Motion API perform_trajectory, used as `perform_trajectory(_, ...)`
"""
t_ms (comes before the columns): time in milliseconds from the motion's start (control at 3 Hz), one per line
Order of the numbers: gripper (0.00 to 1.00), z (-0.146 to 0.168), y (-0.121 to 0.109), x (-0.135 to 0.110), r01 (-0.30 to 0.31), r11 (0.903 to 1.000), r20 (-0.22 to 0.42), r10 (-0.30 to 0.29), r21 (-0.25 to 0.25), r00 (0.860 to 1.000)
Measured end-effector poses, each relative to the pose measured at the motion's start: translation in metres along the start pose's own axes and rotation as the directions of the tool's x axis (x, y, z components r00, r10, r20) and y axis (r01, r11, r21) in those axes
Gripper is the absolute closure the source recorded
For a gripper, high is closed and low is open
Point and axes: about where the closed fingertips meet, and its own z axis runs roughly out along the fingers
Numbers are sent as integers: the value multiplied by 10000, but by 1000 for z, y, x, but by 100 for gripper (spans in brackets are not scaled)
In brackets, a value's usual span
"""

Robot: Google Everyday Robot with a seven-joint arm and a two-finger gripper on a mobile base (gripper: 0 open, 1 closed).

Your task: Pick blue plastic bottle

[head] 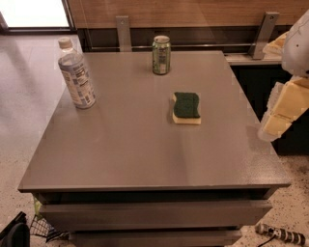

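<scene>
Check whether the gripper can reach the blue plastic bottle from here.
Probably yes, but a long reach: gripper sits off the table's right edge, blue plastic bottle stands alone near the left edge; only the low sponge lies between.

A grey table (145, 159) with a plain matte top fills the middle of the view, with two stepped grey tiers under its front edge at 6 o'clock. A pale speckled floor (24, 111) spreads out at 9 o'clock and shows again at 5 o'clock. At 12 o'clock a wood-panelled wall (193, 12) runs across, with a dark band beneath it. Two grey metal brackets (123, 31) stand upright against it. At 11 o'clock a bright window (36, 12) throws glare onto the floor. A dark cabinet (251, 91) stands at 3 o'clock, beside the table. The gripper (282, 108) hangs at the 3 o'clock edge.
</scene>
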Motion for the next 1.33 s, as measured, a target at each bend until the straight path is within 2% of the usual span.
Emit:
perform_trajectory(333, 0, 17, -2, -20, -559, 9983, 1004, 538, 182, 9935)
perform_trajectory(667, 0, 51, -19, -81, -1055, 9943, 3443, 944, 135, 9341)
perform_trajectory(1000, 0, 67, -35, -121, -1229, 9920, 5058, 922, 276, 8577)
perform_trajectory(1333, 0, 79, -45, -156, -1408, 9888, 6537, 748, 491, 7531)
